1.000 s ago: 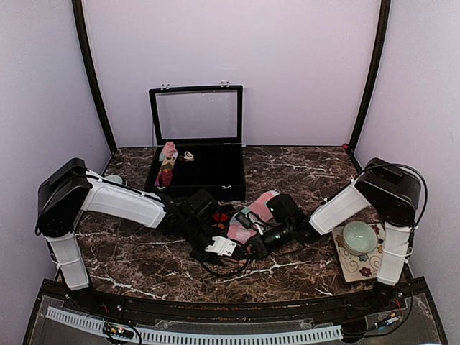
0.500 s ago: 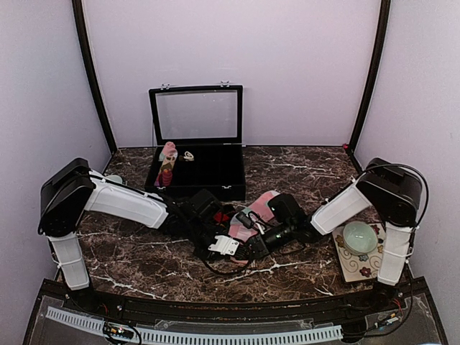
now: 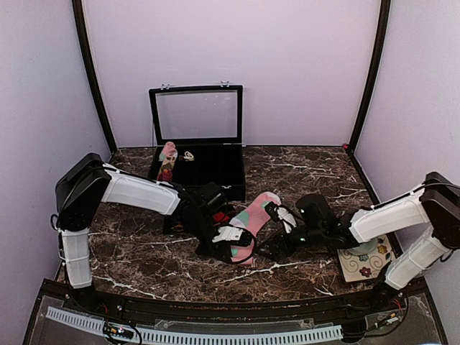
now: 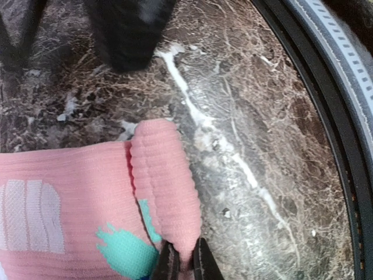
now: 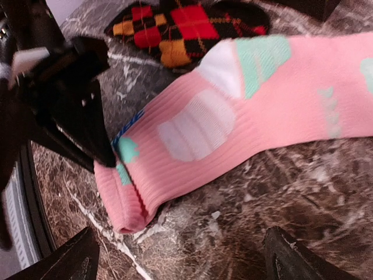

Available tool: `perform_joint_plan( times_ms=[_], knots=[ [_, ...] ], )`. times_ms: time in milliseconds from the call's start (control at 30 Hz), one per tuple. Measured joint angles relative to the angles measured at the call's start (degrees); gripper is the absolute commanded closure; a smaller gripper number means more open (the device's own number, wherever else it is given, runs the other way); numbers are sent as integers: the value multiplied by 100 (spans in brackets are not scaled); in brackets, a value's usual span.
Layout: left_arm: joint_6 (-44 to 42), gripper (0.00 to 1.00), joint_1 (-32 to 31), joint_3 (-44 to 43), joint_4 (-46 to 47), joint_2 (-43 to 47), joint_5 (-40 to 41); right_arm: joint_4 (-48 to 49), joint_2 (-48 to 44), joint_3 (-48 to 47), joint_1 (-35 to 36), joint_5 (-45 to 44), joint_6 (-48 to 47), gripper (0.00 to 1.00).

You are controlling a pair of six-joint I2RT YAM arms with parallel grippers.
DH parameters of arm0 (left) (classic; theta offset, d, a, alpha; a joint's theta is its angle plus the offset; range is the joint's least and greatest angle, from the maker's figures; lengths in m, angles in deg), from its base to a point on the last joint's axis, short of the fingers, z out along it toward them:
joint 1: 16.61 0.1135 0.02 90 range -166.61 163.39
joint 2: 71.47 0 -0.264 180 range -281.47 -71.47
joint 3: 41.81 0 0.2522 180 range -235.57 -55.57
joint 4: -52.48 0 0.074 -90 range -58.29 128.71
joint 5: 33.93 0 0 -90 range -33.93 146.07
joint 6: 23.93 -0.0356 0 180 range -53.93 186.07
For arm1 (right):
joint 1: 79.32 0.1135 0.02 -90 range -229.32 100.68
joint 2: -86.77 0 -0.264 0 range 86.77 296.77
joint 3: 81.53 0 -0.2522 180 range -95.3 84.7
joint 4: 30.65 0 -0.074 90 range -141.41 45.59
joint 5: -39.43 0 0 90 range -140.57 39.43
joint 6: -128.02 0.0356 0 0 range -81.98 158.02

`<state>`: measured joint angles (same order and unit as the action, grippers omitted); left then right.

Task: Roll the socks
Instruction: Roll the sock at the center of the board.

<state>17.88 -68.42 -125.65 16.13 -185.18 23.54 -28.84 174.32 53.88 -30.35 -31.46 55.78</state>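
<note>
Near end first: the left gripper (image 4: 185, 265) has its jaws clenched on the thick ribbed cuff of the pink sock (image 4: 81, 175), folded into a soft rounded lip on the dark, white-veined marble counter (image 4: 245, 116). The right gripper (image 5: 186, 259) hovers just right of it, jaws spread wide, grasping nothing. The flat knit runs away far-right, teal and white patches showing, with the crumpled black argyle sock (image 5: 186, 23) just beside it on the left; farther back stands a black case (image 3: 195, 154), glass lid up.

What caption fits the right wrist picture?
Left tool pinches the pink sock by its folded cuff; argyle sock lies beyond on the marble table.
</note>
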Motion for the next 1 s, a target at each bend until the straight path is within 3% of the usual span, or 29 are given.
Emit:
perform_joint_plan(
  times_ms=[300,667,833,1000],
  knots=[
    [238,100,105,-479,-962,-411,-839,20,-1432,321,-66,-1427,-9,1],
    [457,100,284,-511,-1519,-647,-1591,66,-778,107,-219,-1657,-153,1],
    [616,100,455,-564,-1766,-820,-1976,273,-769,31,264,-2055,-629,1],
    [704,100,546,-590,-1974,-933,-2199,938,-1333,664,750,-2271,-1088,1]
  ],
)
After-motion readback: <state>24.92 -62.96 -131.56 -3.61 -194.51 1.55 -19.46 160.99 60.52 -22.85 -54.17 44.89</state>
